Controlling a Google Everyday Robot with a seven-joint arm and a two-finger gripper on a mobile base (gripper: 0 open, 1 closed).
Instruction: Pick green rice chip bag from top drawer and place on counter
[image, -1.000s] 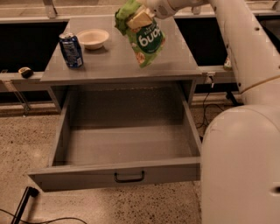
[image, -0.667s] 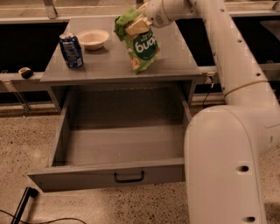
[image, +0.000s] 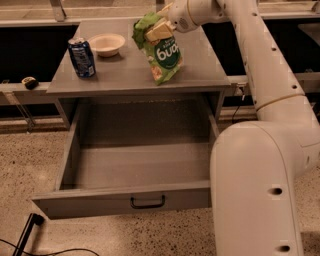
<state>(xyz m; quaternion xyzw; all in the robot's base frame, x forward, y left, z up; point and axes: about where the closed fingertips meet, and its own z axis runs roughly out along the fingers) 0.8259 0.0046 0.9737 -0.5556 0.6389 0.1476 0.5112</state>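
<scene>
Now at the placing step: the claw (image: 159, 31) sits over the desk's right-centre, opening around the crumpled top of the green rice chip bag (image: 165, 57). The bag hangs tilted, logo upside down, w/ its bottom corner at or just above the desk (image: 120, 70); can't tell if it's touching. The top drawer (image: 135, 162) stands open & empty below, so the pick looks done and only the set-down is left.

To do it well, imo: lower straight down till the bag's base rests its weight on the desk, then finish letting go w/o dragging. The bag is light, crinkly & hung at a slant, so it'll prob flop over rather than stand. That's fine as long as it flops onto the desk. Better to shift a bit away from the front edge before fully letting go. The low corner hangs near that edge & a forward flop could drop it down into the open drawer.

Room: plenty. The blue can (image: 82, 57) & white bowl (image: 106, 44) sit well apart on the left side. The desk is bare to the bag's right & behind it. The right edge is fairly near, so no sideways swing. The arm (image: 260, 60) reaches in from the right, & a lift-out straight up looks free.
</scene>
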